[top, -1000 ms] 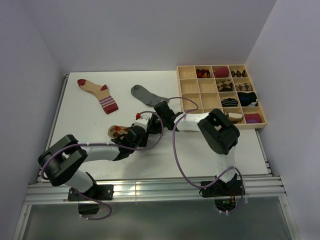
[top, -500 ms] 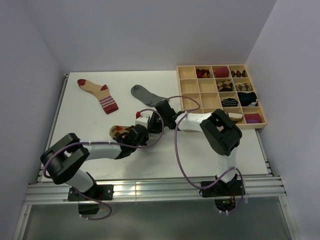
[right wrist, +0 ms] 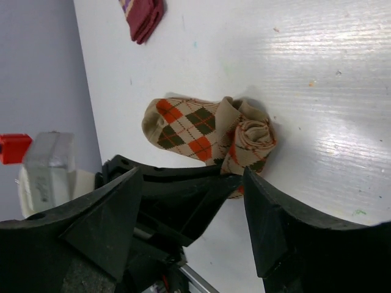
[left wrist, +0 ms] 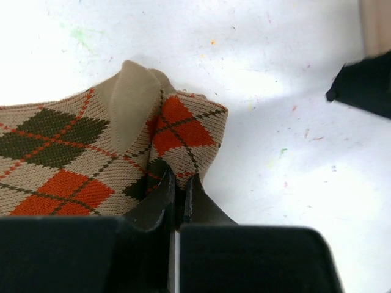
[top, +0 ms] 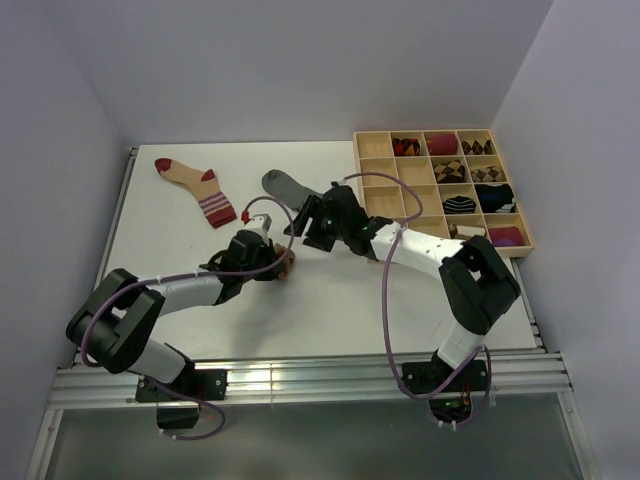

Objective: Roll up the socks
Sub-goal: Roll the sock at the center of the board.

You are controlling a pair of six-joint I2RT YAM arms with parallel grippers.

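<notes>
Overhead plus two wrist views
Looked down from high at the near side; sat close at each wrist; shared the brown argyle sock (right wrist: 198,131) across both close-ups.

White table (top: 300,320) fills centre, matte top with tiny coloured specks, bright glare patch toward 6 o'clock. Plain pale lilac-grey back wall (top: 300,70) at 12, left wall (top: 50,150) at 9, right wall (top: 590,150) at 3, all bare. Light wood compartment tray (top: 378,172) at 2 o'clock. Aluminium rails (top: 320,380) along near edge at 6, dark grey panel (top: 320,440) below. Even, soft overhead light
</notes>
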